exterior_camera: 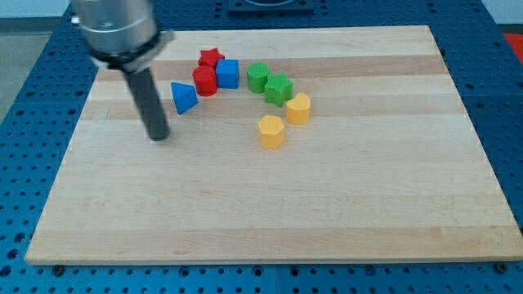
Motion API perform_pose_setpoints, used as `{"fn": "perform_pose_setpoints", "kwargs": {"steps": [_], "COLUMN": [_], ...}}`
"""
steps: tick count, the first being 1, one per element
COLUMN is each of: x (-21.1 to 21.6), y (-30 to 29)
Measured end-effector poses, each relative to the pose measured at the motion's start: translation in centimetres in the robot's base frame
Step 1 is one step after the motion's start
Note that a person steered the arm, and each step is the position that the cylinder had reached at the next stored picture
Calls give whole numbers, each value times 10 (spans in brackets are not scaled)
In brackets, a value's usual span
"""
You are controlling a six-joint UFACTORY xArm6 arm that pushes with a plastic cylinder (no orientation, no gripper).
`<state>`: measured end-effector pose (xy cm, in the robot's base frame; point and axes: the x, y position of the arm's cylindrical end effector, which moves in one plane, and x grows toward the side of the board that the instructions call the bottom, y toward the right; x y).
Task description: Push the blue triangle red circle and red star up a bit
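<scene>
The blue triangle (184,97) lies on the wooden board (270,204) at the upper left. The red circle (205,81) stands just to its upper right, touching the blue cube (227,73). The red star (211,58) sits right above the red circle, near the board's top edge. My tip (158,136) rests on the board a little to the left of and below the blue triangle, apart from it.
A green circle (258,77) and a green star (278,88) sit to the right of the blue cube. A yellow heart (298,108) and a yellow hexagon (271,131) lie below them. Blue pegboard surrounds the board.
</scene>
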<state>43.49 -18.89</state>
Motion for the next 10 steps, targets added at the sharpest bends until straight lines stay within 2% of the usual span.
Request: {"fn": "perform_pose_setpoints", "kwargs": {"steps": [2,4,7,9,10], "x": [-45,-46,-43,-71,-71], "y": [-7,60,69,64,64]}}
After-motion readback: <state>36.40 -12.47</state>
